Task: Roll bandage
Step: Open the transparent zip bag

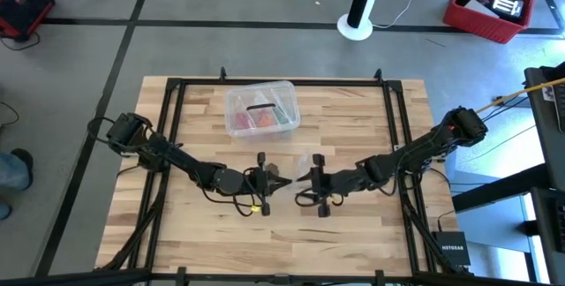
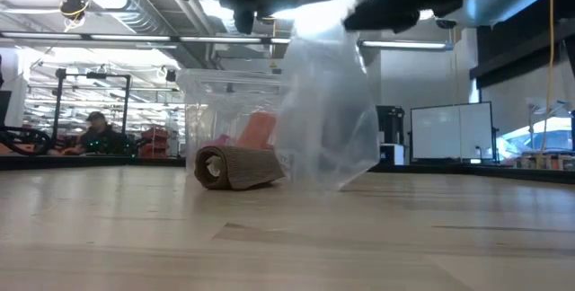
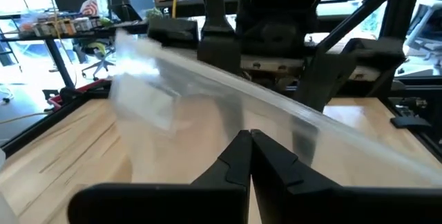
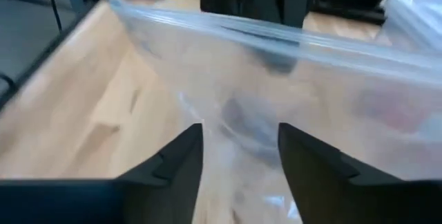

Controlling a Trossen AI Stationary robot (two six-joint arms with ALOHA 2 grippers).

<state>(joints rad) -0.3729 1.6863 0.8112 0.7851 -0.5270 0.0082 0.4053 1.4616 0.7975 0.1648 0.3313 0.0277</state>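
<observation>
Pinching clear bag: left end effector clenched | right end effector released | bandage rolled on table

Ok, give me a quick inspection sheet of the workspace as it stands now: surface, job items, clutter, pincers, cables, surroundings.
Surface: wooden table inside a black frame, bare around the middle.
Job's things: bandage lies rolled up on the table, in front of the clear box.
Clutter: clear plastic bag hanging between the two arms above the table; clear plastic box with red contents at the far side.
Pincers: left pincer shut on the bag's edge; right pincer open, the bag right in front of it.
Cables: yellow cable at the right table edge; black leads along both arms.
Surroundings: red crate on the floor; a person seated far behind.
</observation>
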